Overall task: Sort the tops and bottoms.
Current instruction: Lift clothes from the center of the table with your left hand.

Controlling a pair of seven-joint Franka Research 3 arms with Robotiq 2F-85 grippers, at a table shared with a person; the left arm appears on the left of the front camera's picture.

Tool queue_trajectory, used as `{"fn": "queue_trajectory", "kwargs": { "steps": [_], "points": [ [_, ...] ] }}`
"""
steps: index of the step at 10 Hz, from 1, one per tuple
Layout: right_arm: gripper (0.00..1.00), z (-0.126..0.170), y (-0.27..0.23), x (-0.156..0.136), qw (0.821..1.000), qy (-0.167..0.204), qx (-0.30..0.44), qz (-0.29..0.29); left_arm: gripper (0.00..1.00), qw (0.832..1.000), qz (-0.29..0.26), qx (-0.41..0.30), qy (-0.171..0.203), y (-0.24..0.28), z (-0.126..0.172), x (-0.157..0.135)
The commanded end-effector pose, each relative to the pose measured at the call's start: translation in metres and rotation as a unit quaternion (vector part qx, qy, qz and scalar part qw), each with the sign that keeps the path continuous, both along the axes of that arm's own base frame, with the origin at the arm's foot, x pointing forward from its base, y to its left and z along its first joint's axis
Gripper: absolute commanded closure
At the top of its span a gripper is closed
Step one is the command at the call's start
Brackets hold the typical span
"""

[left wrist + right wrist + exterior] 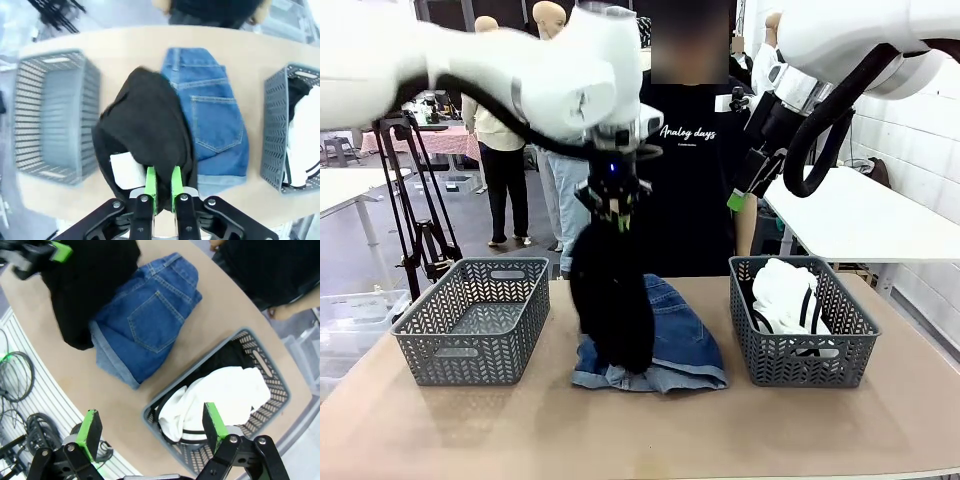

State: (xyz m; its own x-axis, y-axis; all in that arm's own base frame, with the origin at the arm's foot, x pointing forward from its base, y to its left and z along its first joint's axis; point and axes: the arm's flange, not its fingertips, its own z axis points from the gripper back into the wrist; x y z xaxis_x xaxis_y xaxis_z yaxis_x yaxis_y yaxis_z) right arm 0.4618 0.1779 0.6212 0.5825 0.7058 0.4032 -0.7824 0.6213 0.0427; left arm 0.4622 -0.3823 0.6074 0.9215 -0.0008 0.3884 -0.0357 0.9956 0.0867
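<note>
Left wrist view looks down along the left pincer (163, 186). Its two green fingers (150, 182) are squeezed together on the top (145, 125). The top is plain black and soft. It is all bunched up, and a white tag (126, 171) peeks out close to the fingers.

From the front, the top hangs down from the pincer in one long dark lump. Its low end touches the shorts (685, 345), which lie on the table (620, 435). The rest of the top is up in the air.

The shorts are blue denim. You can see a back pocket, lines of stitching, and paler rolled hems on the side near the robot. They lie flat in the middle of the table, between two grey baskets.

The left basket (470, 345) stands just beside the hanging top. The right basket (800, 365) holds a white cloth (785, 295) with black stripes, and something dark lies under it.

The right pincer (150, 415) is high up over the right basket. Its fingers are far apart and hold nothing.

A person (690, 190) in a black T-shirt with white writing stands at the far side of the table.
</note>
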Motion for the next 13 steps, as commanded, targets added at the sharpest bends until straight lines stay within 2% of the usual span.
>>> {"fn": "queue_trajectory", "kwargs": {
  "steps": [1,2,6,7,10,13],
  "points": [
    [0.0,0.0,0.001,-0.001,1.0,0.0,-0.007,-0.007,1.0,0.998,0.017,0.042,-0.043,-0.026,0.017,0.002],
    [0.0,0.0,0.001,-0.001,1.0,0.0,-0.007,-0.007,1.0,1.0,0.0,0.0,0.0,0.0,0.0,0.0],
    [0.0,0.0,0.001,-0.001,1.0,0.0,-0.007,-0.007,1.0,1.0,0.007,0.016,-0.004,-0.007,0.005,-0.001],
    [0.0,0.0,0.001,-0.001,1.0,0.0,-0.007,-0.007,1.0,0.998,-0.001,0.053,-0.012,-0.014,0.026,-0.006],
    [0.0,0.0,0.001,-0.001,1.0,0.0,-0.007,-0.007,1.0,0.99,-0.018,0.101,-0.093,-0.045,0.094,-0.021],
    [0.0,0.0,0.001,-0.001,1.0,0.0,-0.007,-0.007,1.0,0.984,-0.014,0.113,-0.134,-0.047,0.13,-0.034]
  ]
}}
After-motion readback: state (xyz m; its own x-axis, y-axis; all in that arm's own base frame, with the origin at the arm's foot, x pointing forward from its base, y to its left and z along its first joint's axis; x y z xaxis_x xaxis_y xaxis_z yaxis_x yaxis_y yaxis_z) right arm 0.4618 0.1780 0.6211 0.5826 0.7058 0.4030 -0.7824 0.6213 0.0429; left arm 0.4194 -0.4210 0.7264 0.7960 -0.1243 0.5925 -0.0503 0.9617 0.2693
